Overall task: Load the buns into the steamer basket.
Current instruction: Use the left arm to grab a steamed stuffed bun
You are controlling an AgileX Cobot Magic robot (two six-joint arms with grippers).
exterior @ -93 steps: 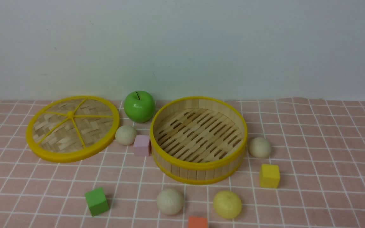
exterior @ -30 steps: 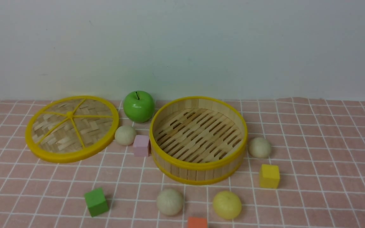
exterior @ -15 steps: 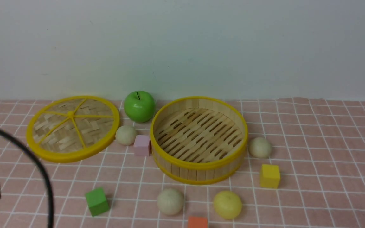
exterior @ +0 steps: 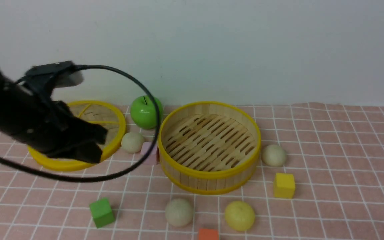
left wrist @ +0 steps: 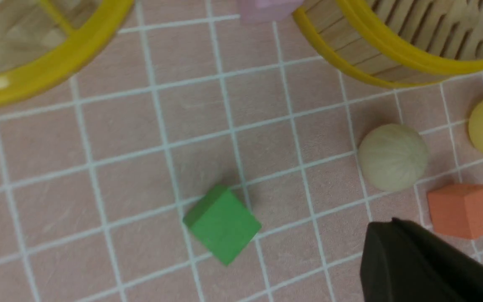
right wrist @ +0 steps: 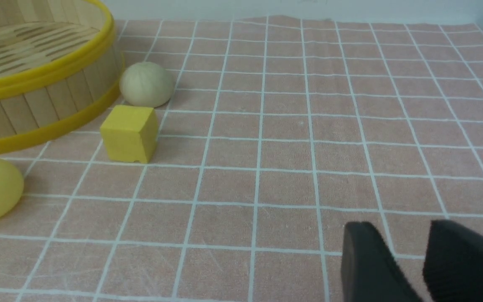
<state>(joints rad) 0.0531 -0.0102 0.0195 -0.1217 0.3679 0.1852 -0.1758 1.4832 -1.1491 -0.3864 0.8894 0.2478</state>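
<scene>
The left gripper [exterior: 93, 146] hangs above the lid [exterior: 112, 146], its jaws slightly parted and holding nothing. All 4 buns sit on the bench outside the steamer basket [exterior: 208, 173], which holds nothing. 1 cream bun [exterior: 132, 142] lies just beyond the jaws, touching or nearly touching a pink cube [exterior: 149, 153]. I judge this the first reach; next the jaws must open wider and descend around that bun, clear of the cube. The right gripper [right wrist: 407, 260] has narrowly parted, empty jaws, well away from the others.

Front view: the bench [exterior: 328, 150] is seen from the robot's side, facing the wall.
Wrist views: the bench is viewed closely; the steamer basket [left wrist: 392, 54] [right wrist: 36, 84] is shared.
</scene>
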